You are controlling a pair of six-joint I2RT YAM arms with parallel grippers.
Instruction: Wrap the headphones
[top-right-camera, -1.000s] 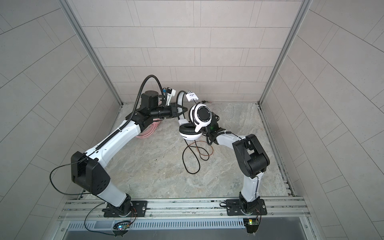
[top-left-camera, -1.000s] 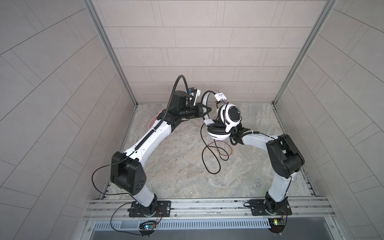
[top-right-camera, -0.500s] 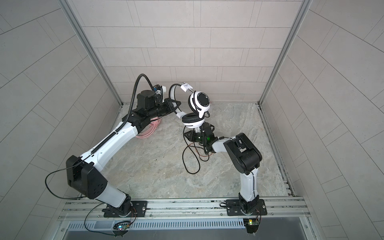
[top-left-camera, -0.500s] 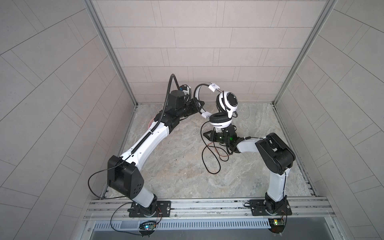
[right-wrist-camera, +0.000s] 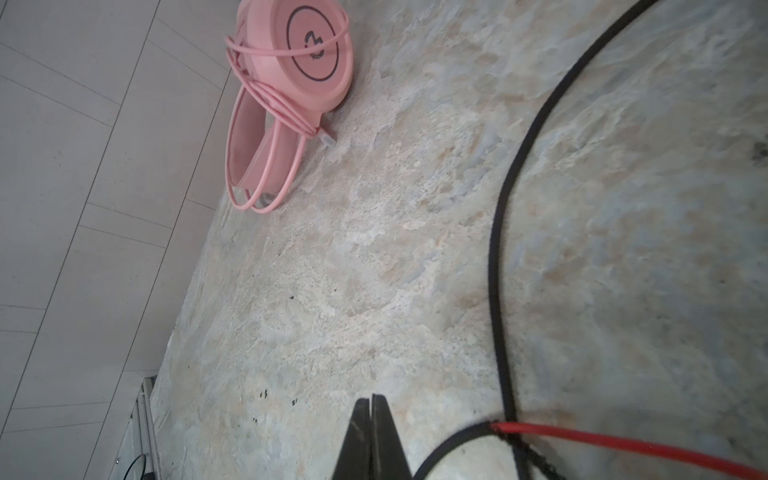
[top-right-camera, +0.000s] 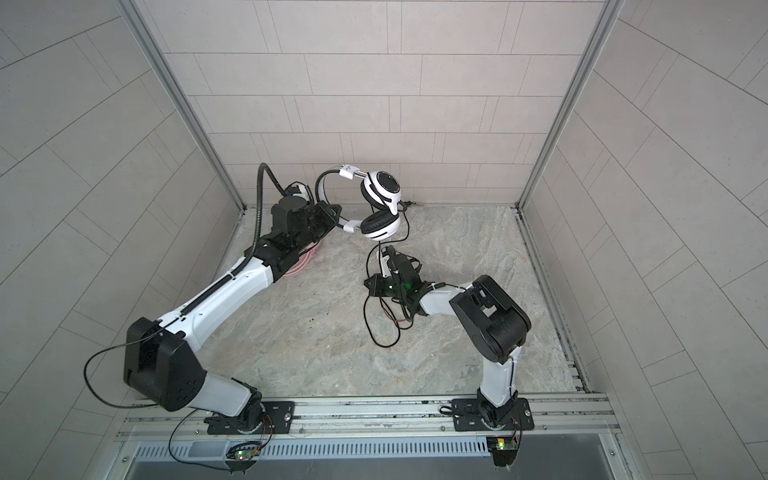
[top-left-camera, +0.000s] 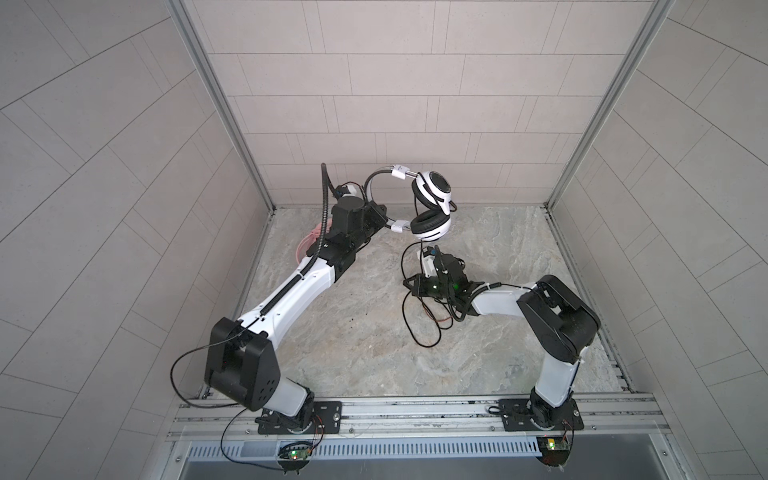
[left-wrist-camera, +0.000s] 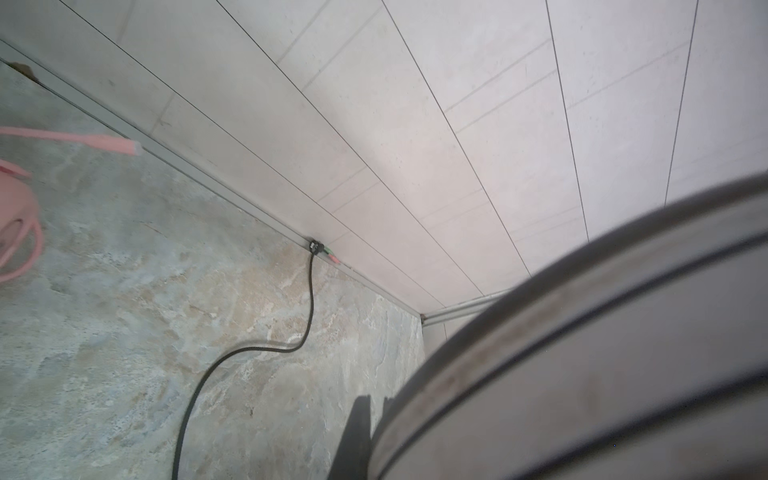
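Lowered, right end effector (right-wrist-camera: 371, 401) closed; two headsets: striped headset (top-left-camera: 432, 208), pink headset (right-wrist-camera: 291, 54).

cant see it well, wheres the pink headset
The pink headset lies at the tabletop's back left by the wall, mostly under the left arm in both top views; the right wrist view shows it clearly.

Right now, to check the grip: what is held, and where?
The left gripper clamps the white-and-black headset by its headband, lifted. The right gripper is shut empty; the black cable runs beside it.
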